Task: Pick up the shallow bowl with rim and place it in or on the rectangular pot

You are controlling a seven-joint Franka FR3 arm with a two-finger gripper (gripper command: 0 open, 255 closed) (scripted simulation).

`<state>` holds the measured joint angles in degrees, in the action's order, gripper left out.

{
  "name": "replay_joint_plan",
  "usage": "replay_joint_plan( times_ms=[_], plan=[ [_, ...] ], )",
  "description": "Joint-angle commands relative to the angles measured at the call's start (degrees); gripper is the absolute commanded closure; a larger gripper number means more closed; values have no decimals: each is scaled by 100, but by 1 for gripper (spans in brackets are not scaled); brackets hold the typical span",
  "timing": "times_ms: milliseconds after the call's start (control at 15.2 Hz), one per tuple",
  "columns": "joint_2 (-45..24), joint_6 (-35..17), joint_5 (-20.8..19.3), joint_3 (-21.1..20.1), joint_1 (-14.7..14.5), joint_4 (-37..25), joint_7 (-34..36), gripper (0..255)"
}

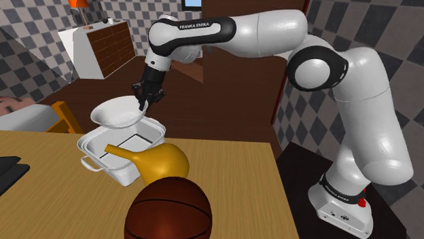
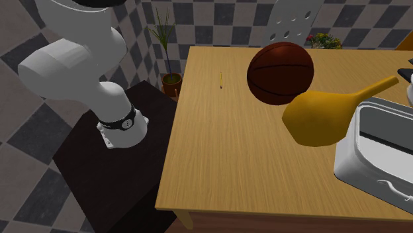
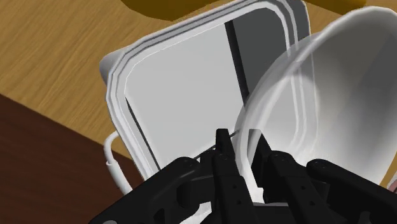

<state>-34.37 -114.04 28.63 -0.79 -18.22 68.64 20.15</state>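
Shoulder view: the white arm bends down over the far end of the table [image 1: 41, 183].
Gripper [image 1: 142, 103]: black fingers clamped on the rim of the bowl [image 1: 117, 114], one inside and one outside.
Bowl: white and shallow, tilted, hanging above the pot [image 1: 121, 174] on its far side.
Pot: white, rectangular, loop handles at its ends, standing at the table's edge.
Neighbours: a yellow gourd [image 1: 165, 161] beside the pot, its neck reaching across the pot's rim; a brown basketball [image 1: 170, 207] nearer the camera.
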Motion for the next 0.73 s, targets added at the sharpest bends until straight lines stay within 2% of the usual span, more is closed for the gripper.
replay_joint_plan(
  times_ms=[0, 66, 660],
  plan=[
    [-731, 424, -106, -3, -15, -1224, 264, 255],
    [-1178, 695, -163, -9, -19, -1979, 416, 255],
    [-1083, 30, -59, -32, -38, -1154, 92, 255]
  ],
)
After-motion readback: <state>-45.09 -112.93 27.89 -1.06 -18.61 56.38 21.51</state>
